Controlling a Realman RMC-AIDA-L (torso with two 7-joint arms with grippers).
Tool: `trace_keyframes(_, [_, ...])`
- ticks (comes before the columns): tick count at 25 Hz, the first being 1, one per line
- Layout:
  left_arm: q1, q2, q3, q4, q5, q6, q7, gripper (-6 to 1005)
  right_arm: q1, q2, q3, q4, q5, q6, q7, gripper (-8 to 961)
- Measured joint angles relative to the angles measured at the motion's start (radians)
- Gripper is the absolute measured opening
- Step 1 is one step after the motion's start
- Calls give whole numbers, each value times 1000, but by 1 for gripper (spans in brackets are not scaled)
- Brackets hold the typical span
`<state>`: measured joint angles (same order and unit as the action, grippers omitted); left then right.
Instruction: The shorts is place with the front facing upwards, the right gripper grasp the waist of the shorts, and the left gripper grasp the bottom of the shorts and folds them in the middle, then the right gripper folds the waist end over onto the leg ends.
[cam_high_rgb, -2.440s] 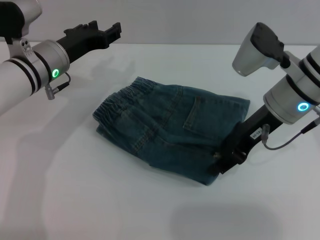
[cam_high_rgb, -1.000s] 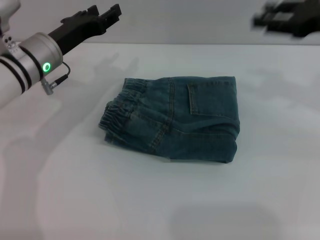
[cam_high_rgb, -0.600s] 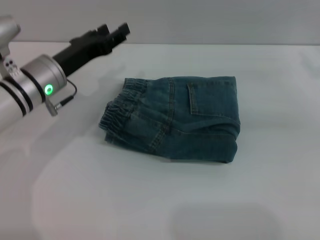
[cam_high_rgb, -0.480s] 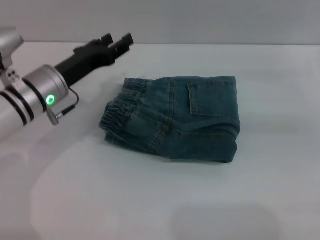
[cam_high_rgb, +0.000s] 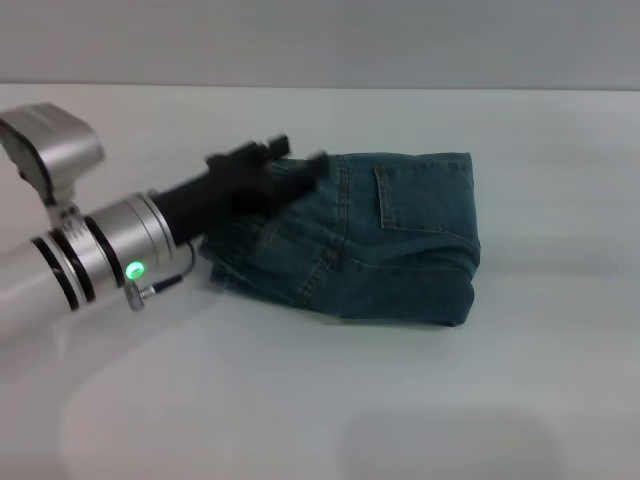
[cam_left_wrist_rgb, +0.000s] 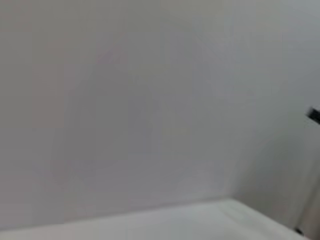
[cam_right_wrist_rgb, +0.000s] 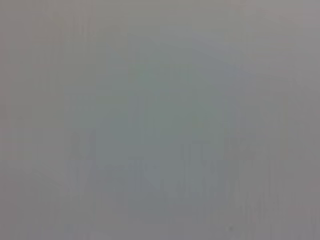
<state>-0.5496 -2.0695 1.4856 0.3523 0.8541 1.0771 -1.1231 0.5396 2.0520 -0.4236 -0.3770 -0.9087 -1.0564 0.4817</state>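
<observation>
The blue-green denim shorts (cam_high_rgb: 400, 240) lie folded into a compact bundle at the middle of the white table (cam_high_rgb: 330, 400), a stitched pocket facing up. The ruffled waist (cam_high_rgb: 228, 252) is at the bundle's left end, partly hidden behind my left gripper (cam_high_rgb: 292, 166). That gripper is blurred and hovers over the waist end, its arm reaching in from the left. In the folded bundle I cannot make out the leg ends. My right gripper is out of view. The right wrist view shows only plain grey surface; the left also shows a white table edge and dark bits at the right.
Bare white tabletop surrounds the bundle on all sides. A grey wall (cam_high_rgb: 320, 40) runs behind the table's far edge.
My right gripper let go of the shorts and left the view. My left arm swung from the far left corner down and right, and now covers the waist end. The shorts have not moved lately.
</observation>
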Motion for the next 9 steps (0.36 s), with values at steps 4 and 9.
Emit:
trace_keyframes(4, [8,0,67,0,0,0,15,680,0,0,-1,1,1,5,5,501])
trace_keyframes(9, [11,-4,104,-37,-1,-77,61,681,3,7,-7,2,2,6,6,502])
